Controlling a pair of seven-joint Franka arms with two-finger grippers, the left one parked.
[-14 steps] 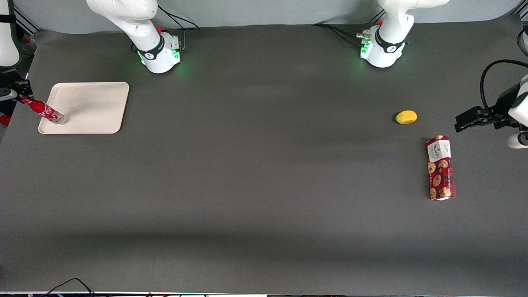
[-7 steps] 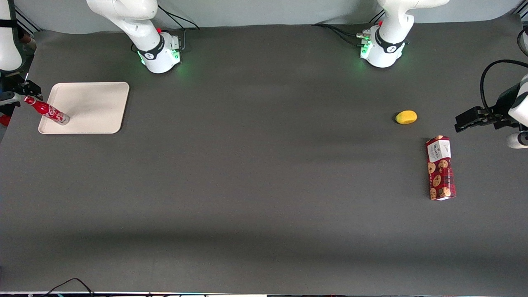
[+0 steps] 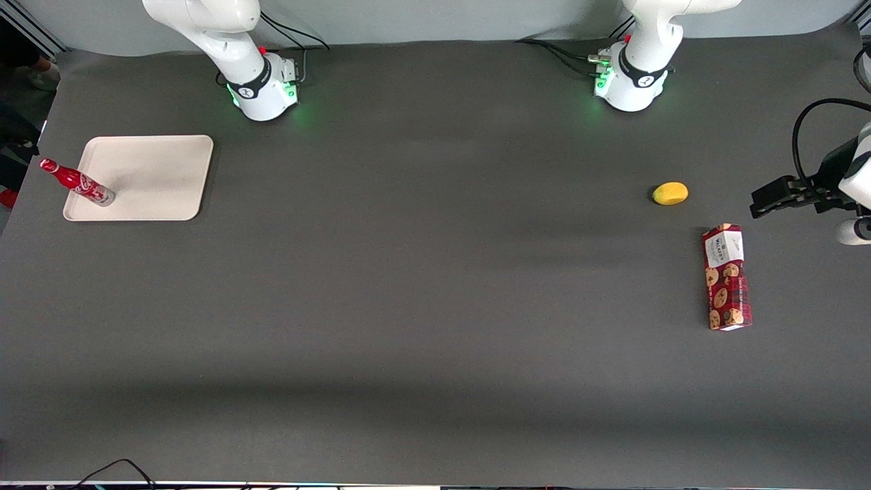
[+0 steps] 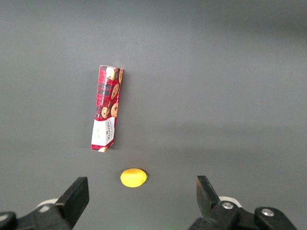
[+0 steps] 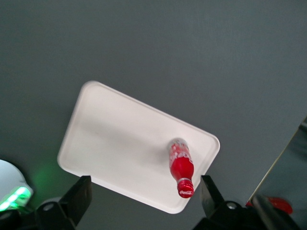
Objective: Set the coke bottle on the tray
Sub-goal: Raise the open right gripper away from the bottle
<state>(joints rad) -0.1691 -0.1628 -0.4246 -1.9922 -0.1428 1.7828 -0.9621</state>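
Note:
The coke bottle (image 3: 76,182), slim and red with a red cap, stands upright on the cream-white tray (image 3: 156,177), near the tray's edge at the working arm's end of the table. In the right wrist view the bottle (image 5: 181,165) shows from above, standing on a corner part of the tray (image 5: 120,143). My right gripper (image 5: 144,201) is open and empty, well above the tray, with its fingers (image 5: 79,199) spread wide and apart from the bottle. The gripper does not show in the front view.
A red cookie box (image 3: 727,277) lies flat toward the parked arm's end, with a small yellow fruit (image 3: 670,193) beside it, farther from the front camera. Both show in the left wrist view: the box (image 4: 106,115) and the fruit (image 4: 133,177). Two arm bases (image 3: 262,88) stand at the table's back.
My gripper let go of the bottle's neck and moved up and out of the front view. The bottle went from tilted in my grip to standing free on the tray.

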